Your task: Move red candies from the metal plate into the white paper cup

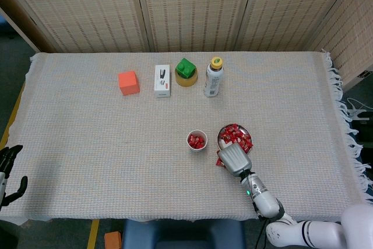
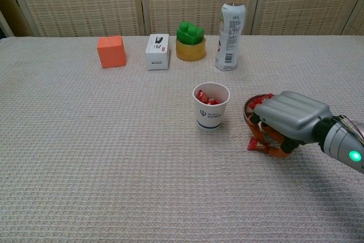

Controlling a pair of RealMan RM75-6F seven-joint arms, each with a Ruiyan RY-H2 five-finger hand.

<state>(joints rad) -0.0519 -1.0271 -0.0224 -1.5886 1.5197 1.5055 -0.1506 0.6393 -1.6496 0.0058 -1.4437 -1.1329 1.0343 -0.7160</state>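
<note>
Under the right hand point(image 2: 289, 122), fingers point(image 2: 263, 135) curl down around a stray red candy point(image 2: 254, 144) on the cloth; whether they grip it I cannot tell. At 9 o'clock stands the white paper cup point(image 2: 211, 106), already holding candies; the metal plate point(image 1: 235, 135), still heaped, lies at 12. Far off, the left hand point(image 1: 7, 172) is open.

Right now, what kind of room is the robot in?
Probably an indoor test or lab space, not a home kitchen: a cloth-covered table stands before woven folding screens, with unrelated items lined up, an orange cube, a bottle.
</note>
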